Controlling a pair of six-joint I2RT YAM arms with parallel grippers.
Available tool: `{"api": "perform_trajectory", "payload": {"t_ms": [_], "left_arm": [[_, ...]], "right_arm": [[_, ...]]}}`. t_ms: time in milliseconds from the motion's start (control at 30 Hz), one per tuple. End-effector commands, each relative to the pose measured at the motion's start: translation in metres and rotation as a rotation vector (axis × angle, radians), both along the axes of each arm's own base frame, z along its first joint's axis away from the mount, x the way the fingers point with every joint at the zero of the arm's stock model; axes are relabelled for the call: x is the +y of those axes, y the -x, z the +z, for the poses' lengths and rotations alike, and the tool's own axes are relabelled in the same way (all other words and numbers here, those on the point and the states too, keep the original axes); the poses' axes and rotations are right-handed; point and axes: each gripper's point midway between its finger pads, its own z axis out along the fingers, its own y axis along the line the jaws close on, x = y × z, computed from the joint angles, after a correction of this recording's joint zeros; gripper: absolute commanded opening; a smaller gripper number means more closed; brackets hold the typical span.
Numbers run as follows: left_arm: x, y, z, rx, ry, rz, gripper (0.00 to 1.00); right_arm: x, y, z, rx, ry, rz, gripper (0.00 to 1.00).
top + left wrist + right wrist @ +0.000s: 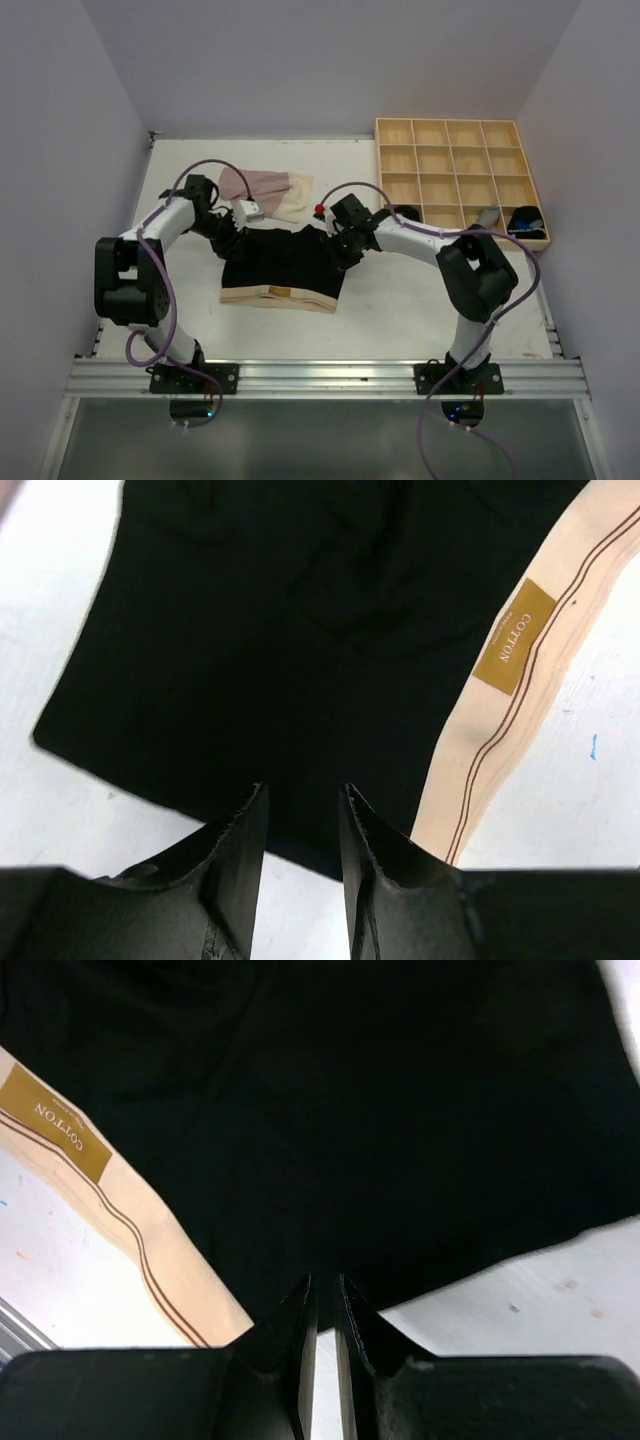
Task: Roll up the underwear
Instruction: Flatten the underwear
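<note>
Two tools meet the black underwear, which lies flat on the surface: left tool at its left side edge, right tool at its right side edge.
Left wrist: narrow gap, nothing gripped.
Right wrist: a mere slit; I cannot tell if cloth is pinched.

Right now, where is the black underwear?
Top view: the black underwear lies mid-table between the left gripper and right gripper, beige waistband toward the bases.

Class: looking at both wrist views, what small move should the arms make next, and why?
Probably close the left claw on the hem of the flat black cotton underwear with beige waistband: its jaws stand apart over that edge, while the right claw stands nearly shut there.
</note>
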Motion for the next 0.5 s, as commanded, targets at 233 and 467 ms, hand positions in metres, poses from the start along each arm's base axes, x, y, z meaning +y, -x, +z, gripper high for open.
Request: {"api": "perform_trajectory", "payload": {"t_ms": [233, 467], "left_arm": [[0.011, 0.042, -0.051, 0.075, -0.249, -0.172, 0.31], [-0.026, 0.119, -0.032, 0.177, -0.130, -0.432, 0.29]], "right_arm": [[0.003, 0.021, -0.029, 0.056, 0.137, 0.044, 0.17], [-0.019, 0.005, -0.032, 0.009, 0.257, 0.025, 0.16]]}}
